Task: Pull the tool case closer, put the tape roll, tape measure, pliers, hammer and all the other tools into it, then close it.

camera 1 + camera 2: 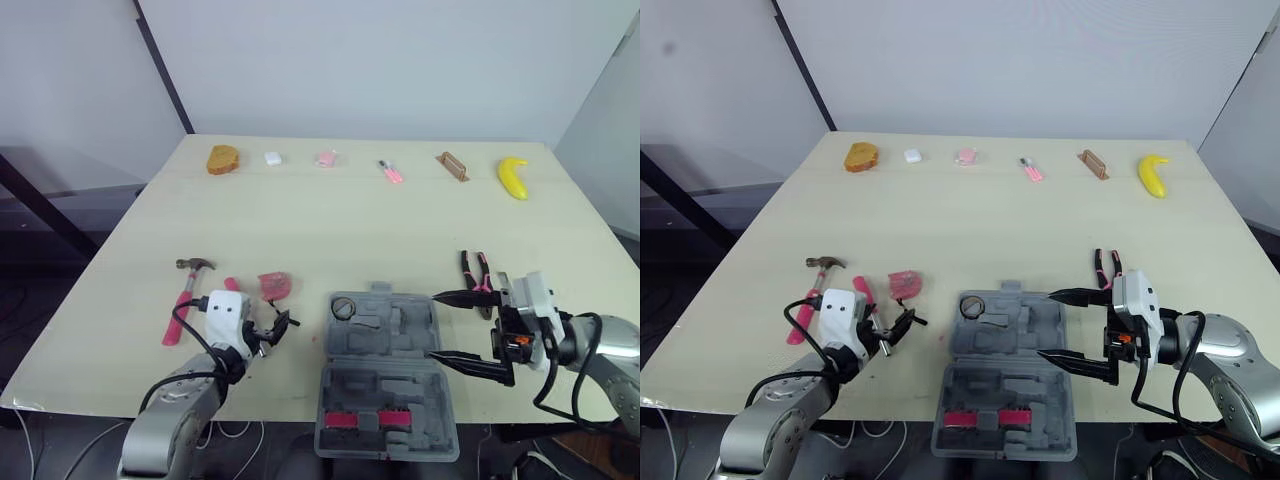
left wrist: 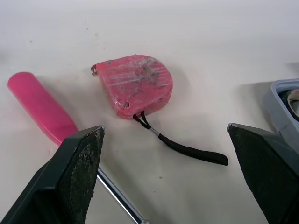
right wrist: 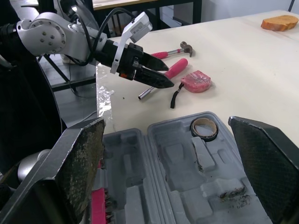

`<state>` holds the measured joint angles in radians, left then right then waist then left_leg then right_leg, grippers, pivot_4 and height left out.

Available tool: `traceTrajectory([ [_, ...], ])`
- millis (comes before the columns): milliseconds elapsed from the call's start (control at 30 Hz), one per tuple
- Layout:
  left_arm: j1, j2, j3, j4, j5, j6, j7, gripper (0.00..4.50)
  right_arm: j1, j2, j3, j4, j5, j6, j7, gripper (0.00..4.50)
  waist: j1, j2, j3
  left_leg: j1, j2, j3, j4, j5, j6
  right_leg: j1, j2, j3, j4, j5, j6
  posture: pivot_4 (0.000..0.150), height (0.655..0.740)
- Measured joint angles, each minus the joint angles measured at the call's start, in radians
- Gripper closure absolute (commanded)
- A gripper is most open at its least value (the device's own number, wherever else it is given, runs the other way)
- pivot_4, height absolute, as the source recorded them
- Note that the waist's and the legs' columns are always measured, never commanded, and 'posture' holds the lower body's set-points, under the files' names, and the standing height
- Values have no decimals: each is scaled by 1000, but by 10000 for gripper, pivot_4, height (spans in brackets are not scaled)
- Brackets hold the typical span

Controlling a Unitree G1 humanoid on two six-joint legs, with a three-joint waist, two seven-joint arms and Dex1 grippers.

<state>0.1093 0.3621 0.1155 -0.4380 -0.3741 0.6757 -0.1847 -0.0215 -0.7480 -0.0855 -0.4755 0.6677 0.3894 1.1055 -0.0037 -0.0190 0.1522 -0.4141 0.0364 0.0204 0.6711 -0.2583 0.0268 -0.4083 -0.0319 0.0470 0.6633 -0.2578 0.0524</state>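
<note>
Left wrist view: your left gripper (image 2: 164,129) gapes open by the tape measure (image 2: 135,86).
Right gripper's (image 1: 434,326) spread wide too, over the open tool case (image 1: 380,385).

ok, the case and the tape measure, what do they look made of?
Case: grey moulded plastic by the look, with a matte finish and shaped recesses formed into both halves.
Tape measure: likely a hard pink-red plastic shell, scuffed and grimy, with two small holes in its face.
Its strap: black, probably woven cord or fabric, since it lies limp and flat.
</note>
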Motion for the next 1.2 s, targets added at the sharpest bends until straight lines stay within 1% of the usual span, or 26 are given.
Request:
traceTrajectory([
  [133, -44, -41, 6, -2, -2, 82, 55, 0, -12, 0, 0, -5, 3, 4, -5, 659, 2, 0, 0, 0, 0, 0, 1, 0, 0, 0, 0, 0, 0, 0, 0, 1500, 7400],
  [167, -80, -66, 7, 15, 1, 119, 86, 0, -15, 0, 0, -7, 4, 5, -6, 659, 4, 0, 0, 0, -1, -1, 1, 0, 0, 0, 0, -1, 0, 0, 0, 1500, 7400],
  [367, -179, -103, 4, 83, 29, 178, 142, 0, -23, -1, -1, -11, 4, 7, -13, 659, 6, -1, 0, 0, -3, -1, 1, 0, 0, 1, 1, -1, 0, 0, 0, 1500, 7400],
  [433, -207, -118, 4, 122, 37, 201, 154, 5171, -23, -1, -1, -14, 4, 10, -17, 0, 6, -1, 0, 0, -4, -1, 1, 0, 0, 1, 0, -1, 0, 0, 0, 1500, 7400],
  [467, -217, -123, 4, 136, 37, 210, 161, 5635, -23, -1, -1, -15, 4, 13, -17, 0, 7, -1, 0, 0, -4, -1, 1, 0, 0, 1, 0, -1, 0, 0, 0, 1500, 7400],
  [533, -232, -136, 13, 148, 39, 236, 176, 14099, -23, -1, -1, -16, 4, 15, -19, 0, 8, -1, 0, 0, -4, -1, 1, 0, 0, 1, 0, -1, 0, 0, 0, 1500, 7400],
  [567, -236, -136, 18, 148, 40, 246, 181, 15059, -23, -2, -1, -17, 4, 15, -19, 0, 8, 0, 0, 0, -3, -1, 1, 0, 0, 1, 0, -1, 1, 0, 0, 1500, 7400],
  [600, -239, -137, 24, 148, 40, 256, 183, 20927, -23, -3, -1, -17, 4, 16, -19, 0, 8, 0, 0, 0, -4, -1, 1, 0, 0, 1, 0, -1, 1, 0, 0, 1500, 7400],
  [667, -243, -138, 33, 148, 40, 270, 185, 29443, -23, -6, -3, -17, 4, 17, -20, 0, 9, 0, 0, 0, -4, -1, 1, 0, 0, 1, 0, -1, 1, 0, 0, 1500, 7400],
  [733, -245, -144, 34, 148, 40, 279, 187, 40438, -23, -11, -3, -18, 4, 18, -21, 0, 11, 0, 0, 0, -4, -1, 1, 0, 0, 1, 0, -1, 1, 0, 0, 1500, 7400],
  [767, -245, -146, 34, 148, 40, 280, 187, 44157, -23, -11, -3, -18, 4, 18, -21, 0, 13, 0, 0, 0, -4, -1, 2, 0, 0, 1, 0, -1, 1, 0, 0, 1500, 7400],
  [967, -248, -141, 30, 144, 39, 296, 164, 44157, -15, -13, -4, -28, 4, 21, -24, 0, 16, 0, 0, 0, -4, -2, 2, 0, 0, 1, -1, -1, 1, 0, 0, 1500, 7400],
  [1067, -223, -98, 7, 133, 36, 285, 99, 44157, -5, -18, -9, -28, 9, 25, -25, 0, 16, 0, 0, 0, -4, -1, 2, 0, 0, 1, -1, -1, 1, 0, 0, 1500, 7400],
  [1100, -211, -56, -22, 129, 35, 273, 52, 44157, -5, -18, -11, -29, 21, 31, -29, 0, 16, 0, 0, 0, -4, -2, 2, 0, 0, 1, -1, -1, 1, 0, 0, 1500, 7400],
  [1200, -172, 9, -68, 101, 25, 255, -52, 44157, -6, -10, -16, -30, 46, 45, -50, 0, 15, 0, 0, 0, -4, -1, 2, 0, 0, 1, -1, -1, 0, 0, 0, 1500, 7400],
])
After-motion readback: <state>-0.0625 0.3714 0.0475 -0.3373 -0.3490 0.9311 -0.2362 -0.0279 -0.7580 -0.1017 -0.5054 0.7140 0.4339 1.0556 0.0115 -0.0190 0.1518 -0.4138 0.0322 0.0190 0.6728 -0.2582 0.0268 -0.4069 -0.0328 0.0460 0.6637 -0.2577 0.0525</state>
